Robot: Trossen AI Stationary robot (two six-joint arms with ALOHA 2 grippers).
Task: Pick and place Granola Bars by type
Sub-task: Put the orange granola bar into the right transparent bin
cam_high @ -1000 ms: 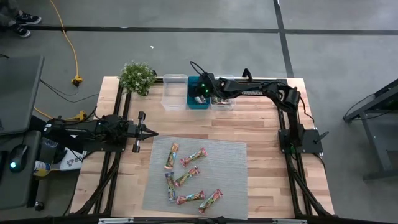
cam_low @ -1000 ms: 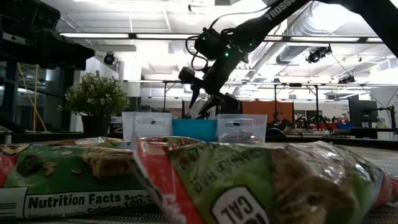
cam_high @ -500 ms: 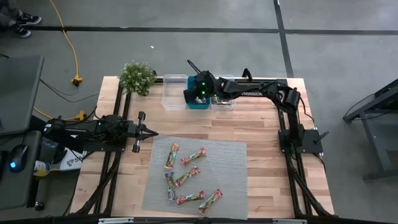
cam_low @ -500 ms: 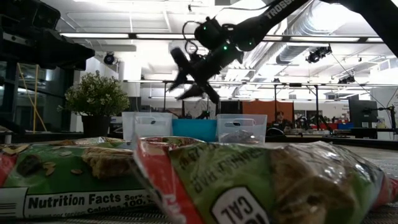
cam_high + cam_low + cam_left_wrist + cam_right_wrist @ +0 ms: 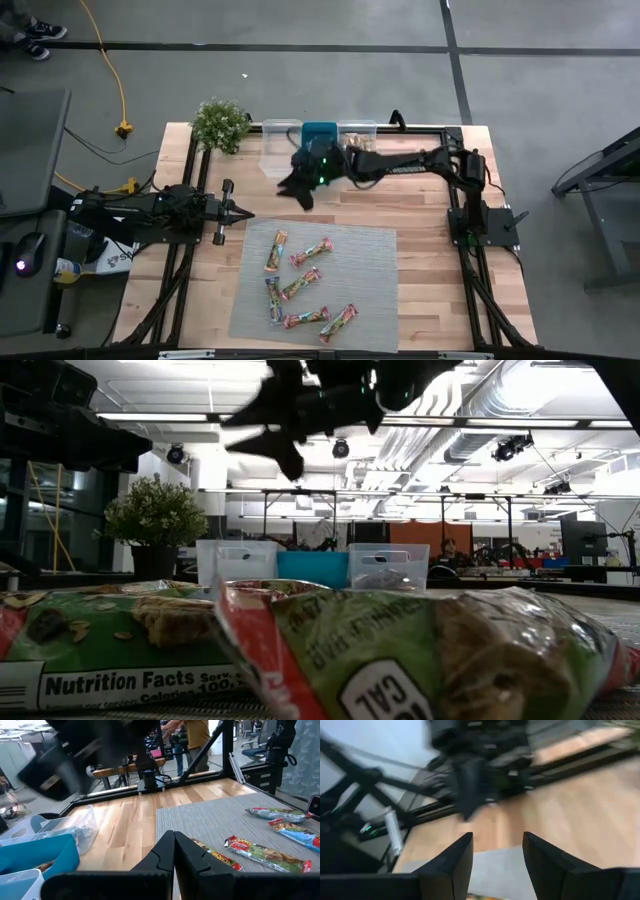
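— Where is the right pincer (image 5: 297, 187) from where you stand?

— Out over the bare wood of the counter (image 5: 420, 210), between the row of bins and the grey mat (image 5: 370, 290). Seen from above, the teal bin (image 5: 321, 132) and the two clear bins (image 5: 279, 147) sit just behind it. Its fingers are spread, with nothing between them; its own wrist camera shows the two fingers (image 5: 447, 865) apart over wood and the mat's edge.

— And the Granola Bars (image 5: 300, 283)?

— Six lie loose on the mat, ahead of that pincer and well apart from it. The overhead camera shows the whole scatter. The table-level one is filled by two wrappers (image 5: 400, 655) right against the lens, with the open pincer (image 5: 270, 422) dark against the ceiling lights above.

— What about the left pincer (image 5: 238, 213)?

— It waits at the counter's left edge, fingers pressed together, near the mat's corner. Its wrist camera looks across the mat at several bars (image 5: 257, 852) and catches the teal bin (image 5: 35, 860), with a bar inside.

— Anything else?

— A potted plant (image 5: 222, 125) beside the bins, and a person (image 5: 196, 740) standing beyond the counter.
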